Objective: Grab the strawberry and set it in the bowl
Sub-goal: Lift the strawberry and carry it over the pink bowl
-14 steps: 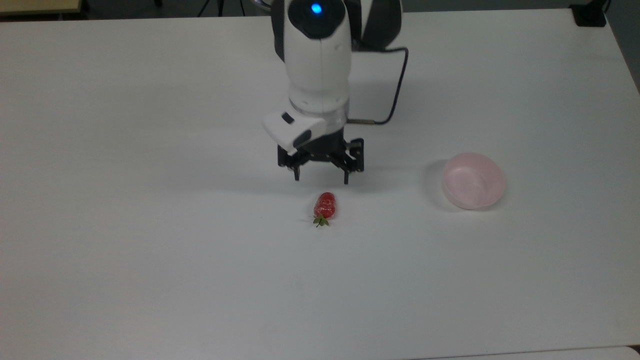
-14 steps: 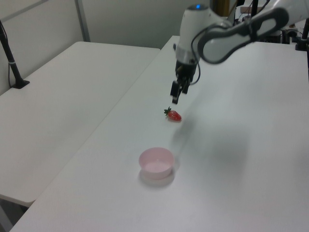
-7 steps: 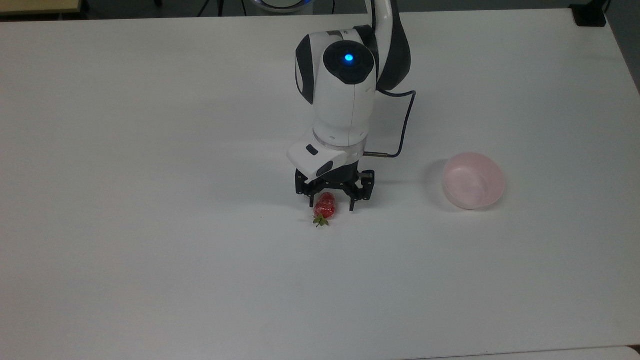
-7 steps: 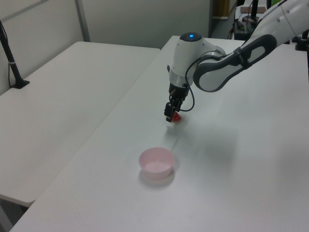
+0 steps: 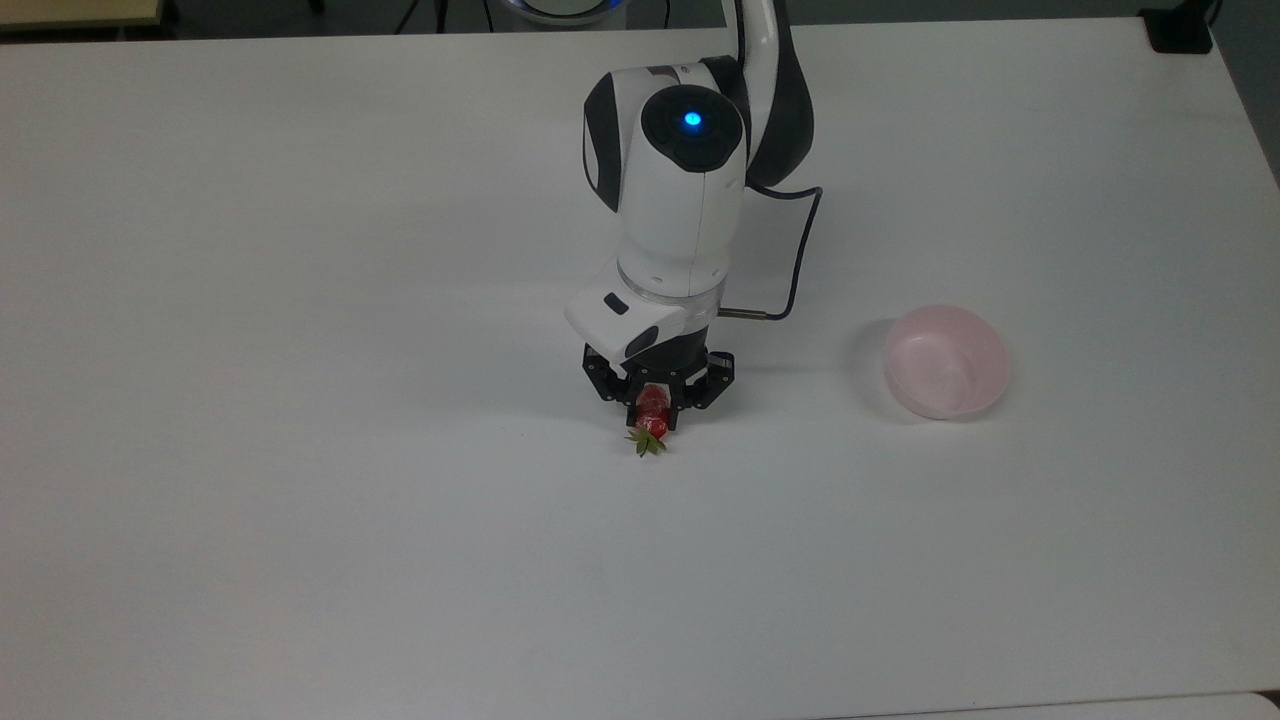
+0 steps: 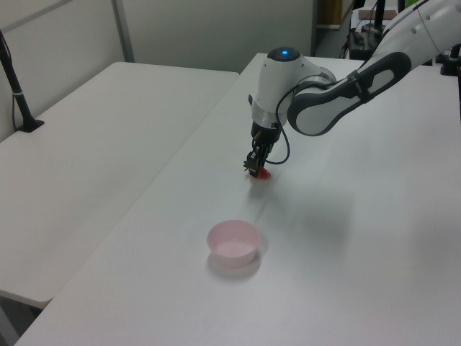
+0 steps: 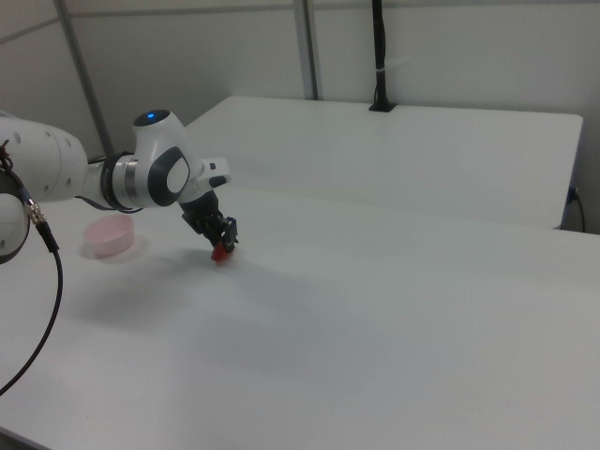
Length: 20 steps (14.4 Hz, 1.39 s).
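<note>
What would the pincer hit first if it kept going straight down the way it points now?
The strawberry, already between the pincer fingers, then the white table right under it. How much gap is left beneath the fruit is unclear.

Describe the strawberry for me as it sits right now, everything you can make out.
The small glossy red strawberry lies on the white table, green leafy stem end pointing toward the top view's bottom. The black two-finger tool is shut on its red body, a finger on either side. It is not lifted. The pale pink plastic bowl stands apart, to the top view's right.
</note>
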Motion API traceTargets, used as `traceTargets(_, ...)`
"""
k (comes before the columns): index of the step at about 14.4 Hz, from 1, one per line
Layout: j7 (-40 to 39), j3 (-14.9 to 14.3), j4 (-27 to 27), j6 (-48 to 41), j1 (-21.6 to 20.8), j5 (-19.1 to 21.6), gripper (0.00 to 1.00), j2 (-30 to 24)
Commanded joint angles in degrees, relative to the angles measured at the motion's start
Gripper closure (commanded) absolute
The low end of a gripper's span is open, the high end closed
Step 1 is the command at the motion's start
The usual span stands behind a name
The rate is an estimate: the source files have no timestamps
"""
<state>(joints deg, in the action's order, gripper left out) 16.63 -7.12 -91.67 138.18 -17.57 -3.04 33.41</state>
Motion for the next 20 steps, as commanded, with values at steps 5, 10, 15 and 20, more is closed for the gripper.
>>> traceTargets(5,-1.9,-1.5,-0.1,-0.9,-2.5,0.8,0.78,-6.1)
traceTargets(10,-1.3,-6.8,0.4,-4.0,-14.9,4.9,0.78,-7.7)
traceTargets(15,5.1,-11.1,0.4,-3.5,-26.0,4.8,0.76,-6.7)
traceTargets(20,11.4,-10.6,3.7,-3.1,-27.3,4.9,0.49,-2.5)
